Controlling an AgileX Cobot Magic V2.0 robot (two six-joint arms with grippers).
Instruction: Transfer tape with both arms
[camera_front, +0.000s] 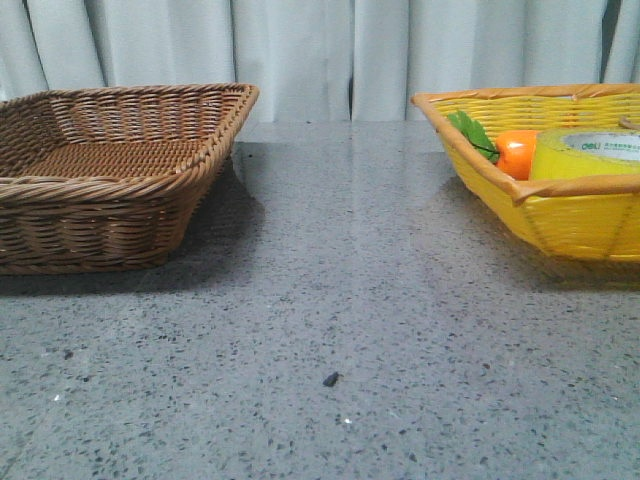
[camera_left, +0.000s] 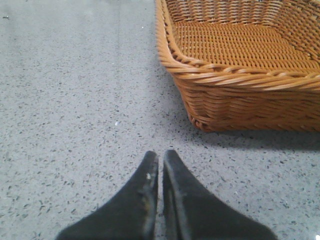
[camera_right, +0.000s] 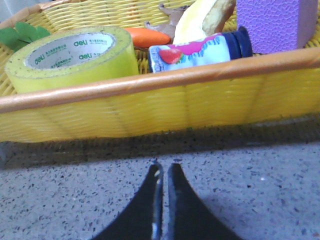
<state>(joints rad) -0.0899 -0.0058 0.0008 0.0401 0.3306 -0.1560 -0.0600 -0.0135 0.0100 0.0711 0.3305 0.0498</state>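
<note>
Grippers sit low over the speckled grey table, neither holding anything. Left gripper has its black fingers pressed together, tips meeting, with bare table under them; the brown basket stands near, beyond the tips and a little to one side, and no contents show in it. Right gripper is likewise closed to a thin slit, pointing at the outer wall of the yellow basket, close to it but apart.

Tape lies flat inside the yellow basket, core opening up, green "deli" print showing on the white core. Beside it lie a carrot with green leaves, a small bottle on its side with a strawberry label and dark cap, a purple block and a pale banana-like piece.

In the front view the brown basket sits at the left of the table, the yellow one at the right, well apart. White curtain hangs behind
</note>
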